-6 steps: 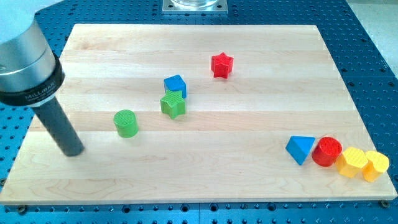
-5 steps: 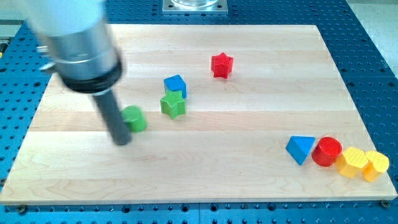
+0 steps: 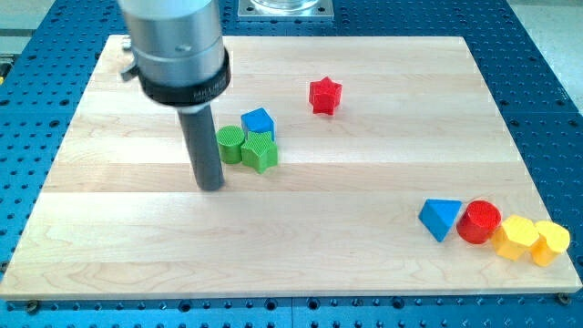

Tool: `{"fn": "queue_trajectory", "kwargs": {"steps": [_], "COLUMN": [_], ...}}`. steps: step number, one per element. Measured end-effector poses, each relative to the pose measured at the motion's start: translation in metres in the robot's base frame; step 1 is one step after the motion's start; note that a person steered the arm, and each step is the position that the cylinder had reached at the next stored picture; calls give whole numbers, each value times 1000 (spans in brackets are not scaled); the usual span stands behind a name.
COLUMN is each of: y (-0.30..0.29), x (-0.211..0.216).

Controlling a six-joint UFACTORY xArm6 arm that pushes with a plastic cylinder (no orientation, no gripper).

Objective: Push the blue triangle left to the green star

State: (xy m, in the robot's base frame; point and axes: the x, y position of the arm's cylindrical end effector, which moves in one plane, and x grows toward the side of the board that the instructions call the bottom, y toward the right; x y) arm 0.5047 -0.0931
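Observation:
The blue triangle point(image 3: 440, 219) lies near the view's bottom right, touching a red cylinder point(image 3: 479, 222). The green star point(image 3: 260, 152) sits left of the board's middle, with a blue cube point(image 3: 258, 122) just above it and a green cylinder point(image 3: 230, 144) touching its left side. My tip point(image 3: 211, 187) rests on the board just below and left of the green cylinder, far to the left of the blue triangle.
A red star point(image 3: 324, 95) lies above the middle. Two yellow blocks point(image 3: 516, 236) point(image 3: 550, 242) sit right of the red cylinder at the board's bottom right corner. The wooden board point(image 3: 364, 264) rests on a blue perforated table.
My tip has moved right and up from the board's left side. It has pushed the green cylinder right and up against the green star, which shifted slightly right.

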Motion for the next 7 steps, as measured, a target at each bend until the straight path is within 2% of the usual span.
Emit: {"fn": "queue_trajectory", "kwargs": {"steps": [1, 2, 3, 4, 6, 7], "y": [114, 227, 310, 295, 184, 226], "x": [34, -20, -28, -6, 52, 100]}}
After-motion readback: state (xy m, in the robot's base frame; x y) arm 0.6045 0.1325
